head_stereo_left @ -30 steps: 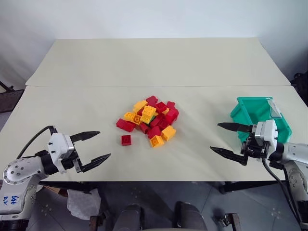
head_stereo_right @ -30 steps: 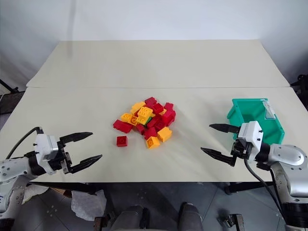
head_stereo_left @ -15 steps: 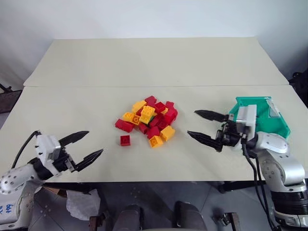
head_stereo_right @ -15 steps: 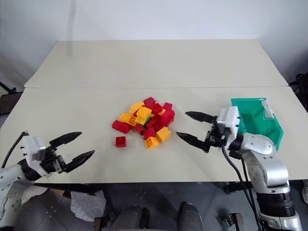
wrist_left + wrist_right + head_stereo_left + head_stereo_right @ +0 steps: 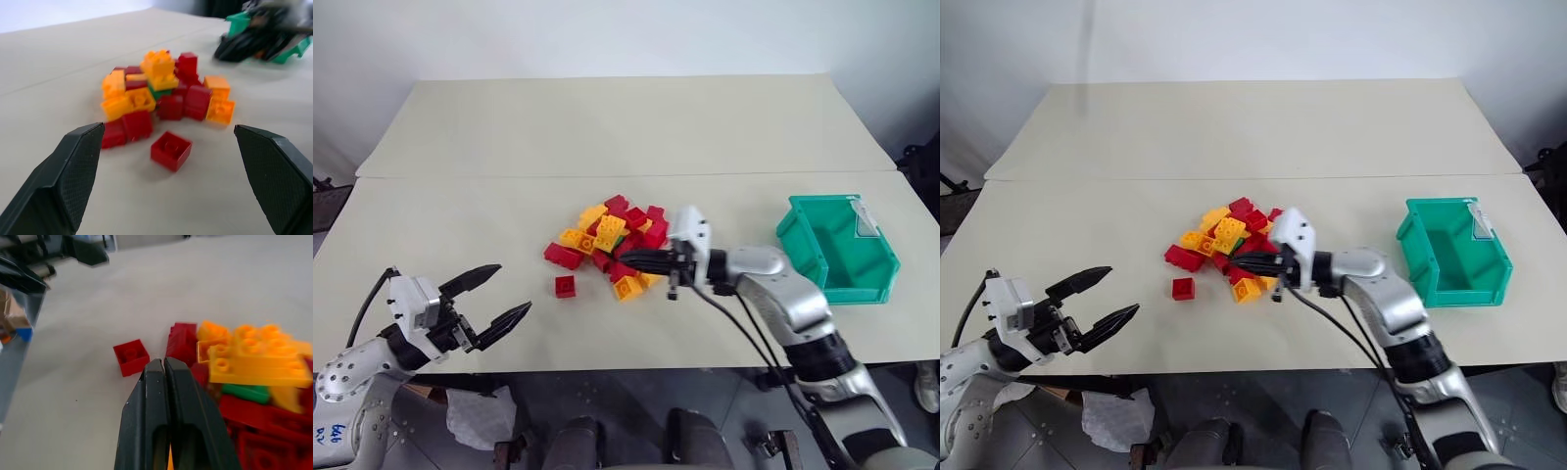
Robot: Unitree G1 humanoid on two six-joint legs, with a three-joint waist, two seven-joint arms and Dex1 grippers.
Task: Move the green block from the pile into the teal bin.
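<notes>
Because the right gripper [image 5: 164,363] sits fully closed and empty at frame centre against the pile [image 5: 612,245], it may scatter bricks over the green block [image 5: 247,393] buried beneath a yellow brick [image 5: 259,363].

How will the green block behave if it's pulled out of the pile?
The green block looks like rigid plastic, so probably stiff and light. It's wedged under yellow bricks with red ones around, so tugging it likely topples neighbours. Its smooth sides may slip.
</notes>
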